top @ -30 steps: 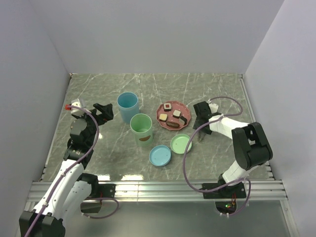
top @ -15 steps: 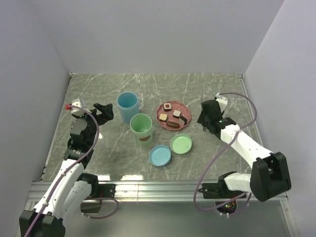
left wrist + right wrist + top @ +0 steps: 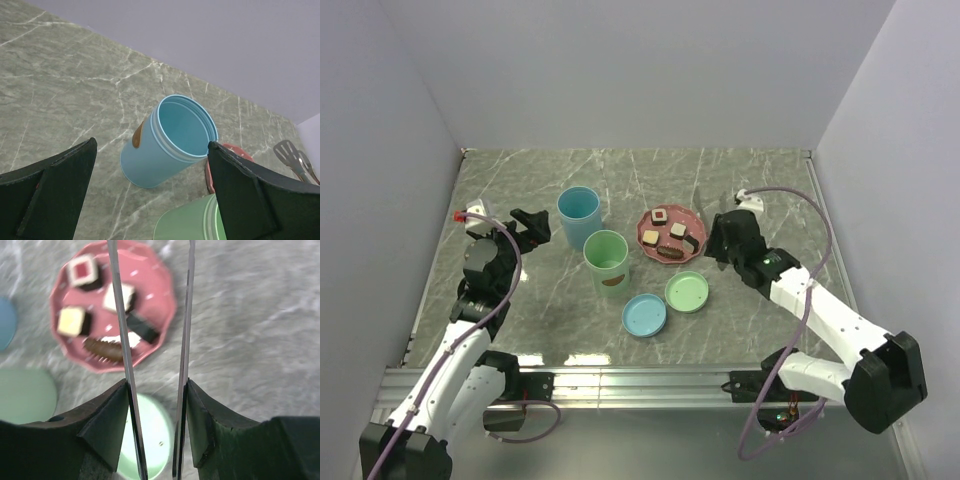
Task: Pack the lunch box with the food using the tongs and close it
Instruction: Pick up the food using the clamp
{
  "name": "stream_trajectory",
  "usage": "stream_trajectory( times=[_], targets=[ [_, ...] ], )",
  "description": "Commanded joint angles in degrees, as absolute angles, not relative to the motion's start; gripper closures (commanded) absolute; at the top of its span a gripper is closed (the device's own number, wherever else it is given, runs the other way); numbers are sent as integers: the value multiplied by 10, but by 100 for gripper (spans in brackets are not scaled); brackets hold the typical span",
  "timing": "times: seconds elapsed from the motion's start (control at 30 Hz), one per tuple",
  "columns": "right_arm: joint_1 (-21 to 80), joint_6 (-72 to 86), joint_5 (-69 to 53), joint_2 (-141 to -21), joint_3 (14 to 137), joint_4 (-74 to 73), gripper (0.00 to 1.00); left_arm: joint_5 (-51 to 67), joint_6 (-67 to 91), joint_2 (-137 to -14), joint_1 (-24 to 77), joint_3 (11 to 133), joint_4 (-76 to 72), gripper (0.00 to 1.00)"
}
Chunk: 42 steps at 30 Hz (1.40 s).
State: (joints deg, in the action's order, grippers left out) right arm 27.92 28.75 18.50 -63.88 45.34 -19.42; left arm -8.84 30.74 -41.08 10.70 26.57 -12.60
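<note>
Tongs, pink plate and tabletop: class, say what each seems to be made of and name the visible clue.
Tongs: metal by the look, thin grey arms with a dull sheen. Pink plate: probably plastic or melamine, smooth with pale speckles, though ceramic cannot be ruled out. Tabletop: grey-green stone or a marble-print laminate, white veins running through it.

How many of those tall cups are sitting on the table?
2. The blue cup stands toward the back left. The green cup stands just in front of it and to its right, near the pink plate. Nothing seems to hide another.
</note>
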Motion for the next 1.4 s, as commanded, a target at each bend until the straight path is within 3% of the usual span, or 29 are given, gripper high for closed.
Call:
stream_trajectory(
  times=[0.0,0.63,1.07,1.37],
  targets=[
    [319,265,174,-619,469,-164,46,-88,308,-417,107,268,-144,0],
    [437,331,184,-475,369,-245,47,-69,310,-427,107,270,-148,0],
    [437,294,214,-658,448,-171,48,-73,310,-436,107,271,-152,0],
    [438,270,230,-710,496,-160,48,-73,309,-448,107,272,-156,0]
  ],
)
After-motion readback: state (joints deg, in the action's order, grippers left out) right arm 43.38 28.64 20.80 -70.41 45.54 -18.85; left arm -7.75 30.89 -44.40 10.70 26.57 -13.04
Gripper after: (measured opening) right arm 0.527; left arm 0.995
